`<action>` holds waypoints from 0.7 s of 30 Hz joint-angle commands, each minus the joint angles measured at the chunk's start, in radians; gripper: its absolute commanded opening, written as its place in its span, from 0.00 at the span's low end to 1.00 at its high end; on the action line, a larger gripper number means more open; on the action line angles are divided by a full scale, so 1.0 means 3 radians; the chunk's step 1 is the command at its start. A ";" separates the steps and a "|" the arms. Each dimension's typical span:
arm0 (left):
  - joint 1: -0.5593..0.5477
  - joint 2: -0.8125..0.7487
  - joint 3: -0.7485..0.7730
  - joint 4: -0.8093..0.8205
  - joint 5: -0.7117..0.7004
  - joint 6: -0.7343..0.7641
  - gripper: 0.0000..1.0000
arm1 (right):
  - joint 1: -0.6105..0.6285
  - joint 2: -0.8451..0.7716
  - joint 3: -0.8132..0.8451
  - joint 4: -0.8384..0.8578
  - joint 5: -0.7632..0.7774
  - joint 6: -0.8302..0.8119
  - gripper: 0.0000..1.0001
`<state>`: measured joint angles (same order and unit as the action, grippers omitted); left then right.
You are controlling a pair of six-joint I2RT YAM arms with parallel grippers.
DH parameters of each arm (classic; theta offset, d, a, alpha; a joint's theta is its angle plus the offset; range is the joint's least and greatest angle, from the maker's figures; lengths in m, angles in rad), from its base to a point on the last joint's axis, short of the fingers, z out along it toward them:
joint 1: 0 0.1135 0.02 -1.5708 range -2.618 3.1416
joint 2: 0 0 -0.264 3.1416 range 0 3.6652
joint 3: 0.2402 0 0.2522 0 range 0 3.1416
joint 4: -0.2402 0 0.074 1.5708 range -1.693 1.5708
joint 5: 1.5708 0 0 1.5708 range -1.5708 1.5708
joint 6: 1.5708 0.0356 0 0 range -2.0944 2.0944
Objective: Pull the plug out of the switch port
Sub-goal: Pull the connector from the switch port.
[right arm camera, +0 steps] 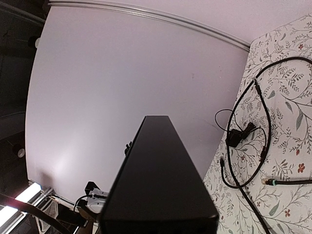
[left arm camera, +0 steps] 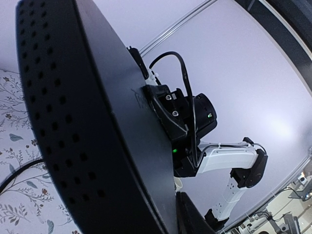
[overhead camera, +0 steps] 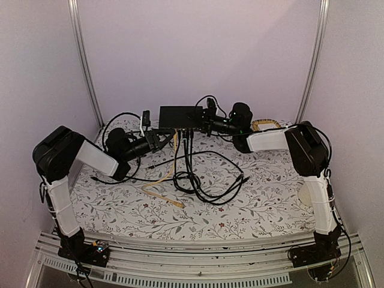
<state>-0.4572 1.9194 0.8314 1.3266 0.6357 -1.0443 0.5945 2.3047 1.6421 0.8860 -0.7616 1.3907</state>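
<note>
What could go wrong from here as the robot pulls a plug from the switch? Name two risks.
1. Several cables leave the switch side by side, so the left gripper, close beside them, may catch the wrong one.
2. The right gripper seems to hold the switch at one end only; a pull could twist it in that grip.
</note>
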 commanded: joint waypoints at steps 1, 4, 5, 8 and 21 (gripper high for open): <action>0.0020 0.0044 0.0137 0.0280 -0.0075 0.0036 0.29 | 0.0092 -0.0231 -0.0038 0.0066 -0.0227 -0.0074 0.02; 0.0024 0.0069 0.0148 0.0311 -0.0069 0.0026 0.24 | 0.0090 -0.0242 -0.0057 0.0050 -0.0238 -0.0084 0.02; 0.0026 0.0078 0.0153 0.0321 -0.0069 0.0016 0.21 | 0.0089 -0.0249 -0.0062 0.0052 -0.0242 -0.0089 0.02; 0.0026 0.0099 0.0163 0.0344 -0.0068 -0.0003 0.16 | 0.0089 -0.0258 -0.0086 0.0039 -0.0248 -0.0109 0.02; 0.0102 0.0118 0.0182 0.0466 0.0039 -0.0132 0.09 | 0.0079 -0.0317 -0.0208 0.0100 -0.0336 -0.0200 0.02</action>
<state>-0.4534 1.9533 0.8452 1.3518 0.6647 -1.0828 0.5945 2.2822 1.6066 0.8761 -0.7586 1.3415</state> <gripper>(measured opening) 0.109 0.253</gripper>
